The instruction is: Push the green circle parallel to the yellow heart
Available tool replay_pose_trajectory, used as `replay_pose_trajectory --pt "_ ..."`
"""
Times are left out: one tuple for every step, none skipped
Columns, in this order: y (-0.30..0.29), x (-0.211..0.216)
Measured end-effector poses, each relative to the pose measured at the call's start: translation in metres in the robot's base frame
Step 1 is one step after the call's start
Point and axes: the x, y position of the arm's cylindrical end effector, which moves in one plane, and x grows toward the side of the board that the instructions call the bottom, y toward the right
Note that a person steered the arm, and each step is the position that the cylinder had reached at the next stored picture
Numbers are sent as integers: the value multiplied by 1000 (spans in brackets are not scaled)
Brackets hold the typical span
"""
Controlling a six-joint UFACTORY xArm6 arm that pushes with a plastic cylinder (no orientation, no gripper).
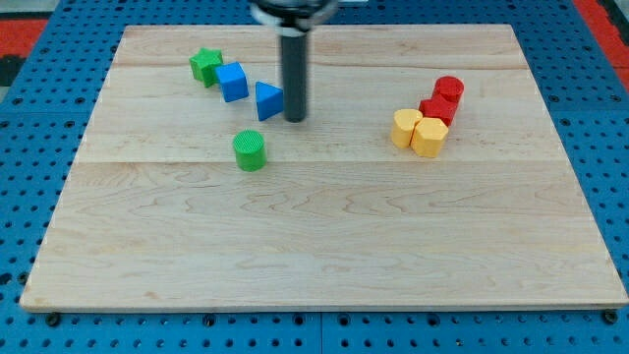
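The green circle [250, 150] is a short green cylinder left of the board's middle. The yellow heart [406, 127] sits at the view's right, touching a yellow hexagon-like block [429, 137]. My tip [295, 119] rests on the board just right of the blue triangle [268, 99], close to or touching it. The tip is up and to the right of the green circle, apart from it, and far left of the yellow heart.
A blue cube [233, 82] and a green star [205, 65] lie at the upper left next to the blue triangle. Two red blocks [441, 102] stand just above the yellow pair. The wooden board [324, 246] lies on a blue pegboard.
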Motion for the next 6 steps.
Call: replay_pose_trajectory --pt "-23 21" --pt "33 117" --pt "27 143" --pt "-1 159" --pt "-37 104" --pt "-6 63"
